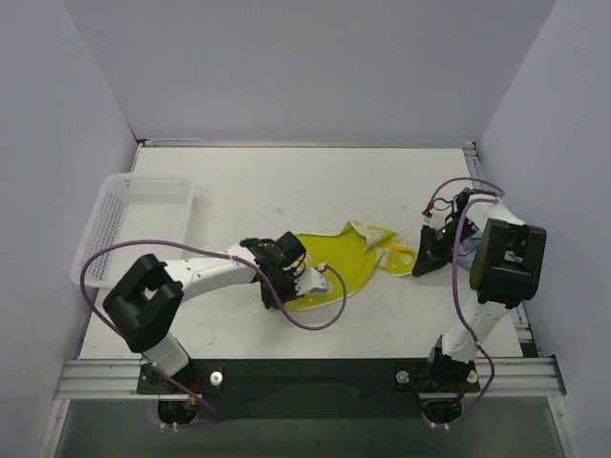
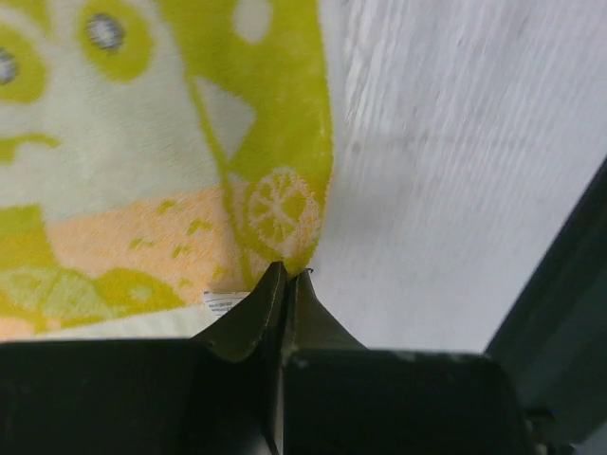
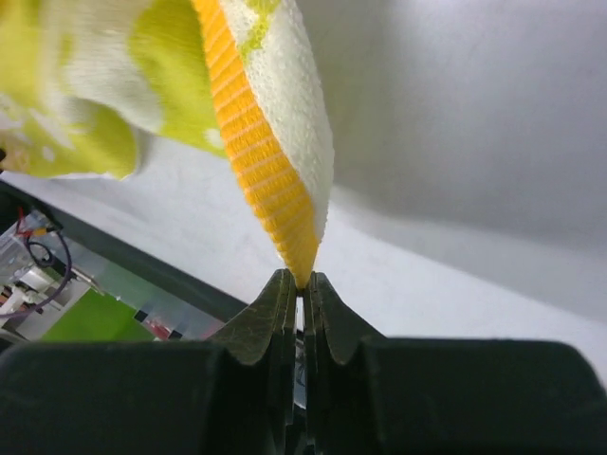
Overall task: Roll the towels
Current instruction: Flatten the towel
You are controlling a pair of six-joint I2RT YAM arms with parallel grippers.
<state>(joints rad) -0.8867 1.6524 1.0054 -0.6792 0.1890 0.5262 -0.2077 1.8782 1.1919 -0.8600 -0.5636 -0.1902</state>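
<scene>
One printed towel mid-table, held by both tools; one basket.
The left tool was pinched shut on the towel's near edge, and the right tool was clamped shut on its raised orange-ribbed corner. Farther left, the white mesh basket overhung the table edge, and open table stretched behind the towel.

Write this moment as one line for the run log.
left end effector: shut on printed towel corner | right end effector: shut on its lifted edge | roll: not started
</scene>
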